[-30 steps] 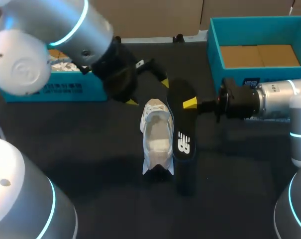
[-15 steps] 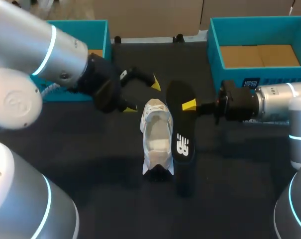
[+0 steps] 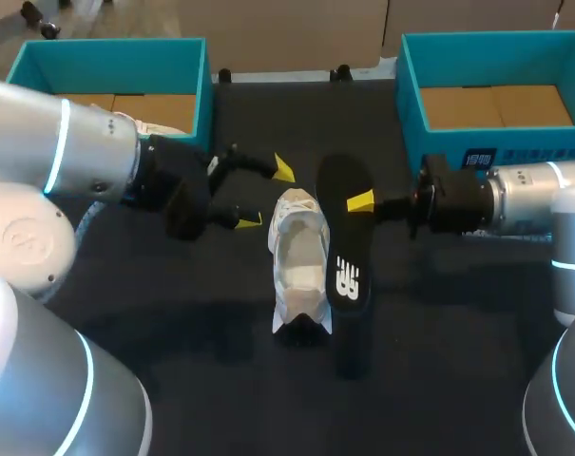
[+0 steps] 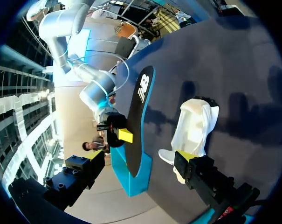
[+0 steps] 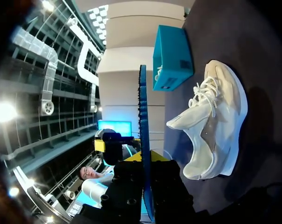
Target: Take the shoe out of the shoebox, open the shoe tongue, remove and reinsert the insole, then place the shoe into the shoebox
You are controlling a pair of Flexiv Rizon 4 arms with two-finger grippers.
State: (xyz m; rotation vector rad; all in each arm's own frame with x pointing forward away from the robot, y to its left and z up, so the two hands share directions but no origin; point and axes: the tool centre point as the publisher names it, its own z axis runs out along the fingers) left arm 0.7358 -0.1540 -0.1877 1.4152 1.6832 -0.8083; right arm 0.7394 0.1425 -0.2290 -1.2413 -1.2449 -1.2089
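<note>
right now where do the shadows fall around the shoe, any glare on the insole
Head view: the shoe and insole throw soft shadows onto the dark table toward the robot; no glare on the matte insole. Left wrist view: several soft shadow patches lie on the table around the shoe. Right wrist view: the shoe is brightly lit, with a dark shadow beside its sole.

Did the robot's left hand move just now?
Yes. The left hand moved down a little, still left of the white shoe, which stayed put.
</note>
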